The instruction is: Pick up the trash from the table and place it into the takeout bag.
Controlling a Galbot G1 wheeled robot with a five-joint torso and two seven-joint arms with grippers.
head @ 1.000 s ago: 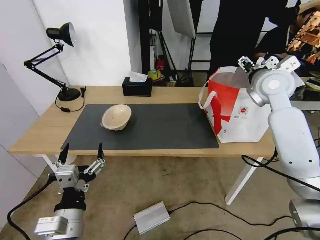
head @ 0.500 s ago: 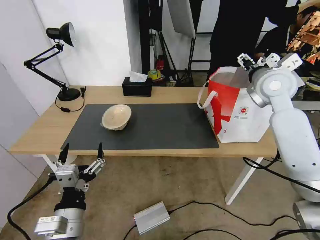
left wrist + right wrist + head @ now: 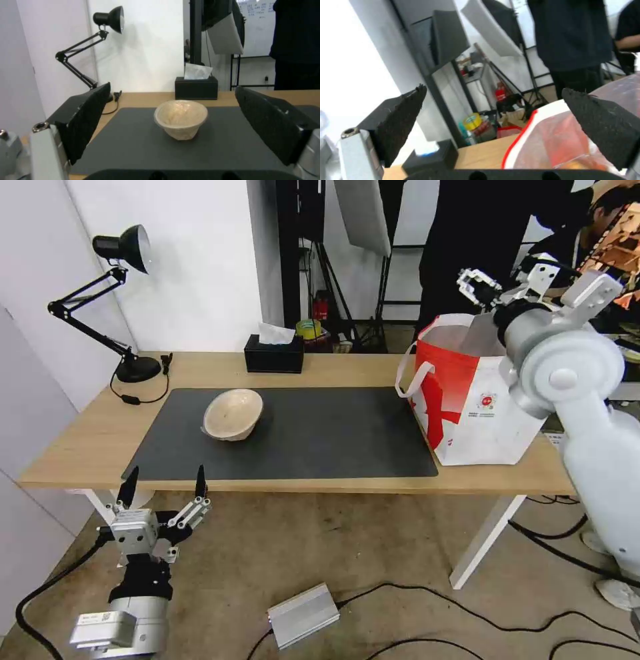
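Right pincer (image 3: 508,287) wide, empty, above takeout bag (image 3: 477,400) at counter (image 3: 333,367) end. Beige bowl (image 3: 233,414) upright on mat (image 3: 287,433), well apart from bag. Left pincer (image 3: 163,483) wide, above counter edge.

One beige bowl (image 3: 233,413). One takeout bag (image 3: 477,400). One table (image 3: 347,367) with one dark mat (image 3: 320,437). One tissue box (image 3: 274,353). One desk lamp (image 3: 113,293). Two grippers: left gripper (image 3: 163,481), right gripper (image 3: 507,280).

Head camera overlooks table (image 3: 333,370), left wrist camera low at its front edge (shared bowl (image 3: 233,414))
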